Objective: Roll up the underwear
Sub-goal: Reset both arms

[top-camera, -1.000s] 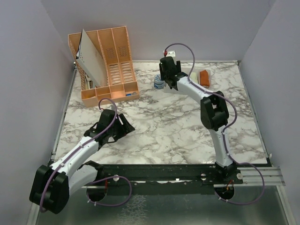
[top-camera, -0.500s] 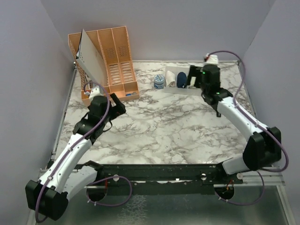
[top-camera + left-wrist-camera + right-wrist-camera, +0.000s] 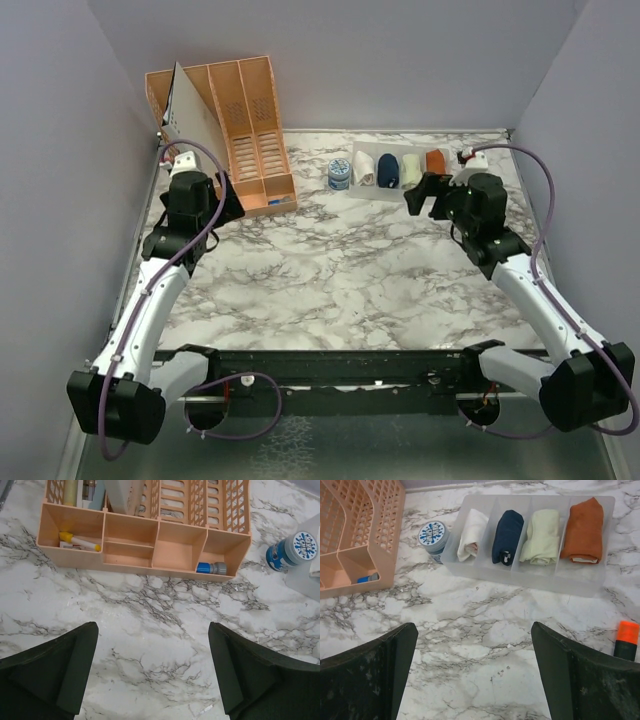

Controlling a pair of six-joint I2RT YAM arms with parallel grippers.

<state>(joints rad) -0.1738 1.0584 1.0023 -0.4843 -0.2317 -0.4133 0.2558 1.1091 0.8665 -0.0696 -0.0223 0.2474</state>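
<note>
Two briefs are already rolled and parked in the clear divider tray (image 3: 530, 582) at about 1 o'clock on the worktop (image 3: 340, 270). The whitish-pink brief (image 3: 470, 540) lies in the leftmost compartment and the navy brief (image 3: 507, 536) in the one next to it. A cream bundle (image 3: 542, 542) and a rust-orange bundle (image 3: 583, 530) fill the other two slots.

What I see changed is the arms. A second ago my right arm was stretched out over the tray and hid most of it. It has since swung back toward 3 o'clock, and the right end effector (image 3: 475, 675) now hangs just on the near side of the tray, released, with nothing between its fingers. My left arm, which was low near 8 o'clock, has come up toward 10 o'clock. The left end effector (image 3: 152, 670) is also spread wide and empty over bare marble, just short of the orange organiser (image 3: 150, 550).

A blue-lidded jar (image 3: 431, 534) stands beside the tray's left end, and an orange marker (image 3: 626, 640) lies at 4 o'clock in the right wrist view, clear of the tray.

With both rolls seated and no loose cloth on the worktop, I judge the rolling finished and this a retreat. My one concern is that a roll might slacken in its slot, though neither looks to be unwinding.
</note>
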